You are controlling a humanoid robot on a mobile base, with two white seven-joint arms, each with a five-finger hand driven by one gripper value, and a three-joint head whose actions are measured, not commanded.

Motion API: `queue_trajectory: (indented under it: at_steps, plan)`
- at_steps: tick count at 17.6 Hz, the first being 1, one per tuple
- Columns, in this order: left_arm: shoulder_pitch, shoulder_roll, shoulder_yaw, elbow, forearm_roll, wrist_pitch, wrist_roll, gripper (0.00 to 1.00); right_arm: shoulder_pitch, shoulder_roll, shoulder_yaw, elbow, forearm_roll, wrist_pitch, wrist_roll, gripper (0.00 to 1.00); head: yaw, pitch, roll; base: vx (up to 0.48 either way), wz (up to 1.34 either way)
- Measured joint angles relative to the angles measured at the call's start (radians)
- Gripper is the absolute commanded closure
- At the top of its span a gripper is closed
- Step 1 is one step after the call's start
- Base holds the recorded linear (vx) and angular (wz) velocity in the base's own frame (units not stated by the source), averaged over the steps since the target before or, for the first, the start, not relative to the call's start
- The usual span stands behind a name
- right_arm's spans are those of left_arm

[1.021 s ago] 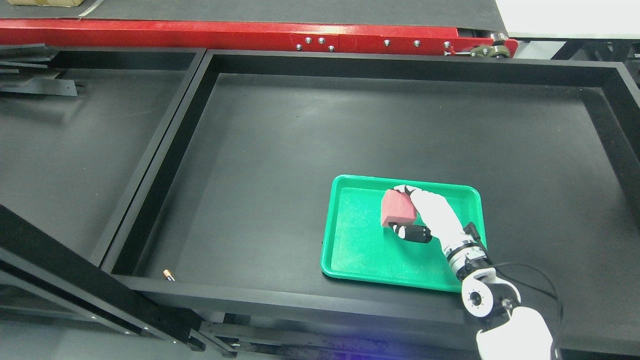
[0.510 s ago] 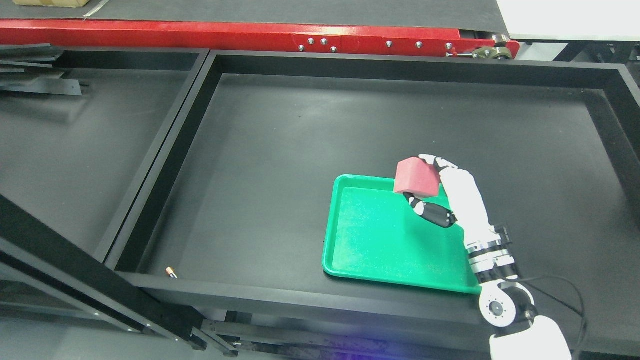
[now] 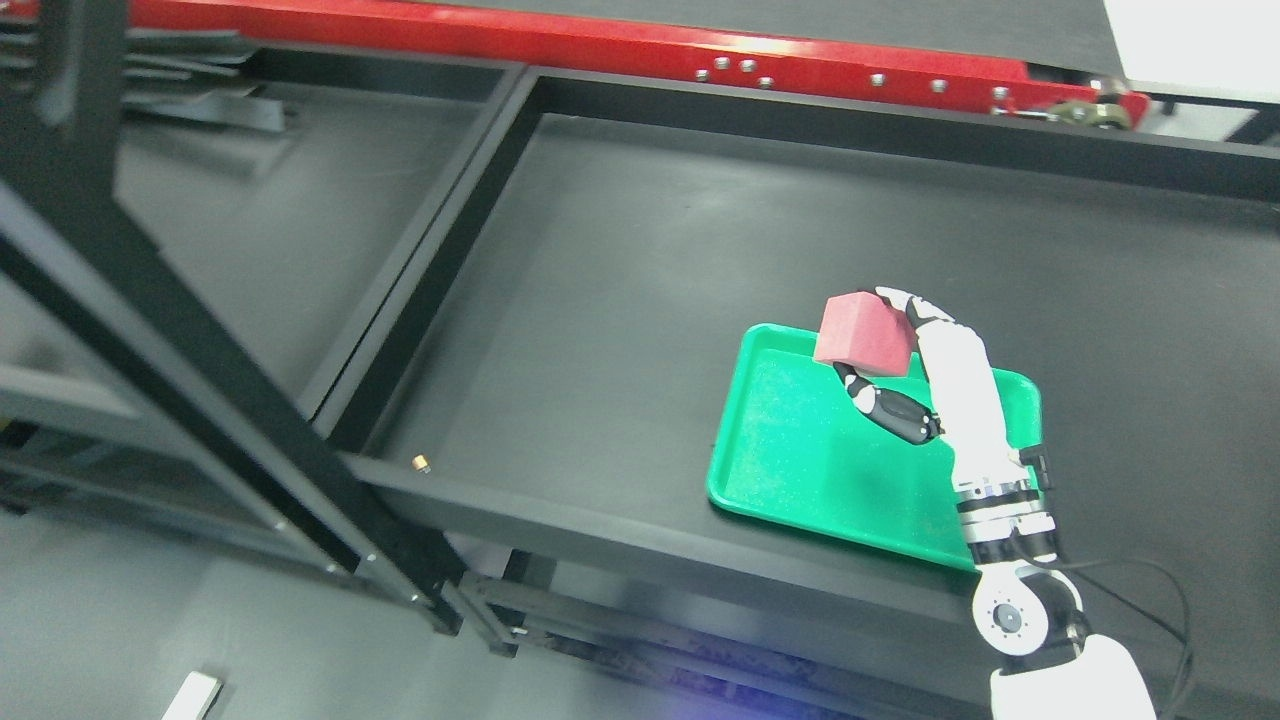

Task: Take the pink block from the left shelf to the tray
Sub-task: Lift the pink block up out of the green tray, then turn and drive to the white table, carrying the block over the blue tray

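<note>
My right hand [image 3: 885, 352] comes in from the lower right and is shut on the pink block [image 3: 864, 334], thumb under it and fingers behind. It holds the block in the air above the far edge of the green tray [image 3: 800, 450]. The tray lies on the black shelf surface near its front edge. The tray has nothing lying in it. My left arm does not show.
The tray sits in a large black walled bin [image 3: 620, 250]. A second black bin [image 3: 270, 220] lies to the left. A red rail [image 3: 600, 45] runs along the back. A black diagonal frame bar [image 3: 200, 350] crosses the left. A small battery [image 3: 421, 463] lies at the bin's front left corner.
My right hand lifted the pink block from low over the tray's middle to above its far edge. The camera has also swung, shifting the whole picture right and tilting it.
</note>
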Motion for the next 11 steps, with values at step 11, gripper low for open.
queue_trajectory:
  at_steps: [11]
  plan:
    - [0.000,0.000,0.000,0.000,0.000,0.000,0.000,0.00,0.001,0.000,-0.012,-0.014,-0.003,0.000,-0.001,0.96,0.0000,0.000,0.000,-0.130,0.66]
